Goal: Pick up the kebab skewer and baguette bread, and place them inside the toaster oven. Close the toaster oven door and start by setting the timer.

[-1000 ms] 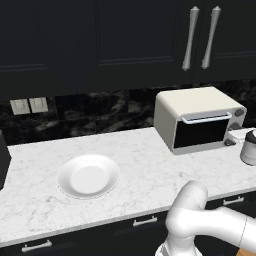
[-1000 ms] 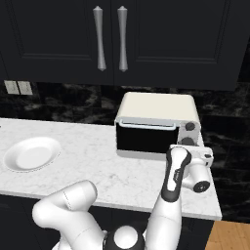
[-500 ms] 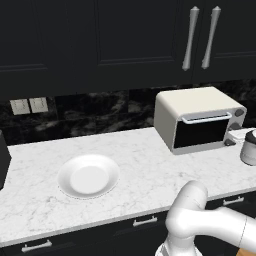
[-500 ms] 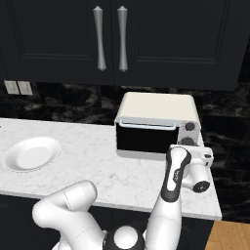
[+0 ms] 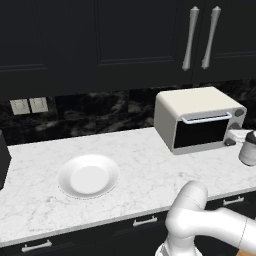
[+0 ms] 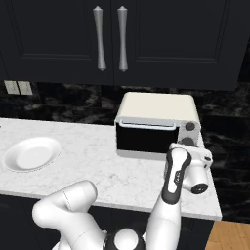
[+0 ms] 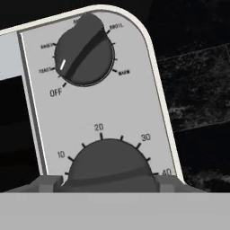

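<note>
The toaster oven (image 5: 199, 119) sits on the white marble tabletop (image 5: 140, 165), back by the dark wall. The toaster oven door (image 6: 146, 137) is shut, its pale handle bar along the top. The end effector (image 6: 193, 163) is right at the knobs on the oven's right side. Up close, its dark tips sit on either side of the timer knob (image 7: 110, 164), with numbers 10 to 40 round it. I cannot tell if the tips squeeze the knob. A white plate (image 5: 88, 176) lies well off to the left.
</note>
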You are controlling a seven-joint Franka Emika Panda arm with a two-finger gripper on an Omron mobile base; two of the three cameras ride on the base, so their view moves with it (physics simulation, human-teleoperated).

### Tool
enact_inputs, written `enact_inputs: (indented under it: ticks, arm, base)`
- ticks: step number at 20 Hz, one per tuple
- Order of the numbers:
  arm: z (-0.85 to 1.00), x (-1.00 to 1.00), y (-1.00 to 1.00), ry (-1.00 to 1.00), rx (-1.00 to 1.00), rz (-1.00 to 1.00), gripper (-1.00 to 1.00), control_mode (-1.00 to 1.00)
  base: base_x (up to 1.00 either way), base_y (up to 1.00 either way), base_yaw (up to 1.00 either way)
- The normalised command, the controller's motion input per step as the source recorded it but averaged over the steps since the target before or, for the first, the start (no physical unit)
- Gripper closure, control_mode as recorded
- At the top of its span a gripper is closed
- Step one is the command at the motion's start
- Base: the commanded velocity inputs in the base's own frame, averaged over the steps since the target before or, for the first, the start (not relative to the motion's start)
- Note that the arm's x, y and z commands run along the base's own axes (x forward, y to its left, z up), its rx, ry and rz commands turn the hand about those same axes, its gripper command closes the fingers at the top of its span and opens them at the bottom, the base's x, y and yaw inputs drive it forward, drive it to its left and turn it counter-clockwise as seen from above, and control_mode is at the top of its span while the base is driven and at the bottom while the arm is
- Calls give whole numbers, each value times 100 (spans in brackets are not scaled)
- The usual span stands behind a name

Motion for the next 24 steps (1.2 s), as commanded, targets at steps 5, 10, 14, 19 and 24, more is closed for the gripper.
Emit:
enact_inputs:
  ticks: [5,10,14,19,24]
  arm:
    - [-1,0,-11,-1,29,-3,100,-100]
    - [-6,0,0,-3,27,-7,100,-100]
    - [-4,0,0,-5,29,-8,100,-100]
    - [0,-1,0,-5,31,-7,100,-100]
    - [0,-8,0,-7,33,-5,100,-100]
  base:
    - [0,0,0]
    - [0,0,0]
    - [0,0,0]
    - [0,0,0]
    - [0,0,0]
